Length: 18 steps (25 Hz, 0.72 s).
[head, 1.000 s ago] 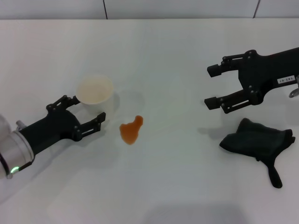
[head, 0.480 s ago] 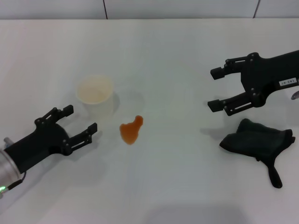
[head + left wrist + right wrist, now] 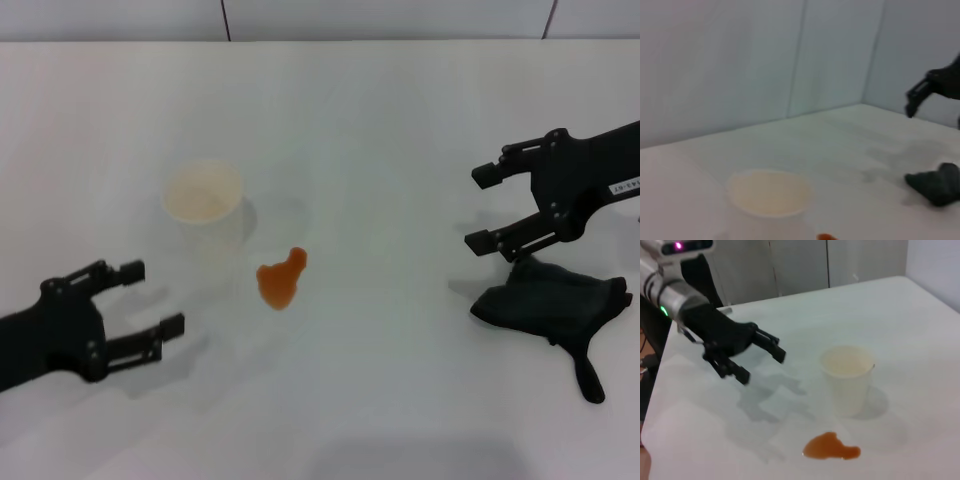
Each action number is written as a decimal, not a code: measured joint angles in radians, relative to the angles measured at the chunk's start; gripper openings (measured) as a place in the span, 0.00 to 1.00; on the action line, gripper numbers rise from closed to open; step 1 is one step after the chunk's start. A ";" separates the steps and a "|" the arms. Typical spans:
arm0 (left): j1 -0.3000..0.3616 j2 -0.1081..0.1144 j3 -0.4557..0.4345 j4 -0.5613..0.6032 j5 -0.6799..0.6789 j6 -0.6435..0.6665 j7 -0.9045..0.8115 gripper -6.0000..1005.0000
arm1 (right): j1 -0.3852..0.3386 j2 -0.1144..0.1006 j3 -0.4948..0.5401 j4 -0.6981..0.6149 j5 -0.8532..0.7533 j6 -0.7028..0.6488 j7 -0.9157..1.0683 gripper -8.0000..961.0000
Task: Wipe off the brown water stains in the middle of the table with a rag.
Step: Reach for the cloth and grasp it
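Head camera looks down on the table (image 3: 400, 120); both low wrist views share the cup (image 3: 769, 196).

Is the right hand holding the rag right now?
No, the right hand is open above the table, and the rag lies loose beside it.

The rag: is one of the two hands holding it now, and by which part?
Nothing is held. The rag lies on the table. The right hand is open just beside it; the left hand is open, away from the cup.
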<state>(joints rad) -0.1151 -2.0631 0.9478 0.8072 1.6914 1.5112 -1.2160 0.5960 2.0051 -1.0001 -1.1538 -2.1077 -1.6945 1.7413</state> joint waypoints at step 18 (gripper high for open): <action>-0.024 0.008 -0.003 0.376 0.218 0.207 -0.283 0.86 | -0.014 0.001 -0.032 0.014 -0.116 0.017 0.011 0.79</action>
<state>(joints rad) -0.1386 -2.0553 0.9451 1.1828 1.9095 1.7181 -1.4992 0.5823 2.0063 -1.0323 -1.1396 -2.2235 -1.6779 1.7520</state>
